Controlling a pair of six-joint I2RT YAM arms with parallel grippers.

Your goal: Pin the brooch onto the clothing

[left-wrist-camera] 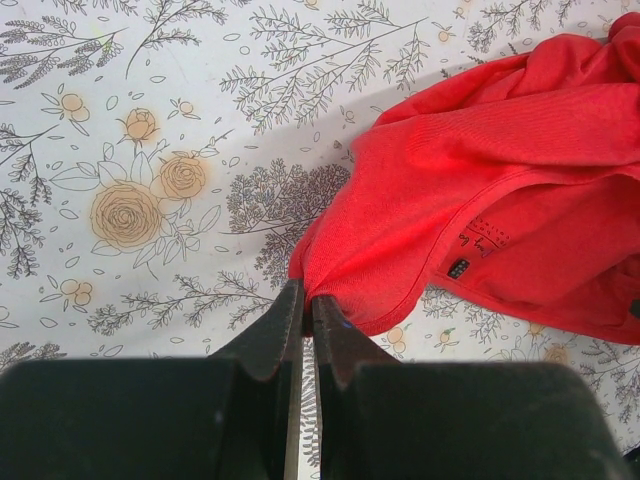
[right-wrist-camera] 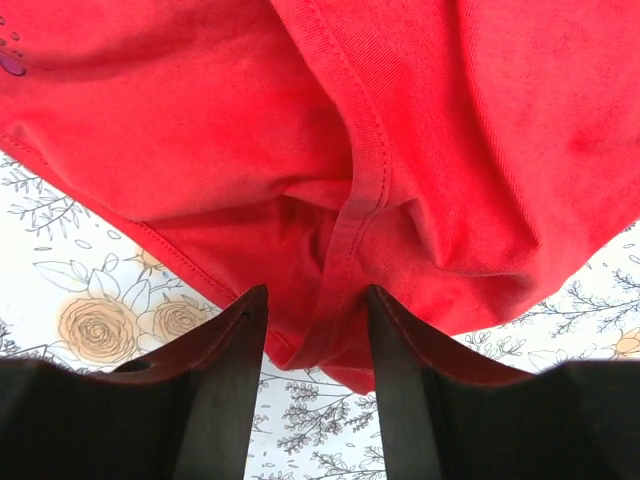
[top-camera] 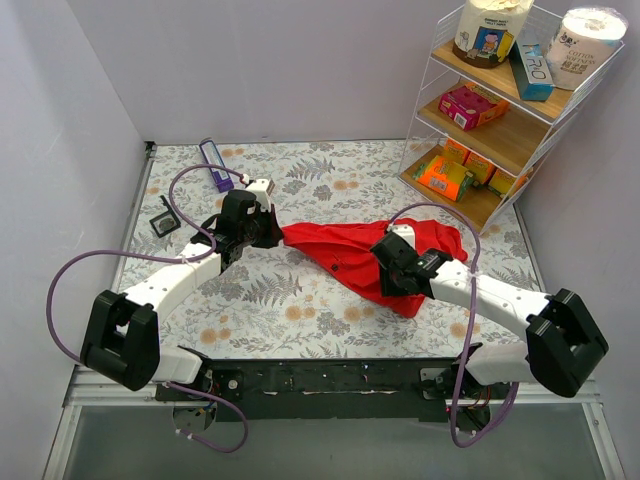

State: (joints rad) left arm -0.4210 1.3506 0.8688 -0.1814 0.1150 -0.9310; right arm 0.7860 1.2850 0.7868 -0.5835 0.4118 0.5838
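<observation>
The red tank top (top-camera: 360, 252) lies crumpled across the middle of the floral table. My left gripper (top-camera: 272, 233) is shut on its left tip; in the left wrist view the fingers (left-wrist-camera: 305, 296) pinch a fold of the red cloth (left-wrist-camera: 480, 180). My right gripper (top-camera: 386, 270) is open over the garment's right part; in the right wrist view its jaws (right-wrist-camera: 317, 296) straddle a hemmed edge of the cloth (right-wrist-camera: 360, 180). I cannot make out the brooch for certain. A small dark square thing with a greyish centre (top-camera: 163, 224) lies left of my left gripper.
A wire shelf rack (top-camera: 500, 110) with boxes, jars and paper rolls stands at the back right. A purple and blue flat item (top-camera: 215, 165) lies at the back left. White walls close in the table on three sides.
</observation>
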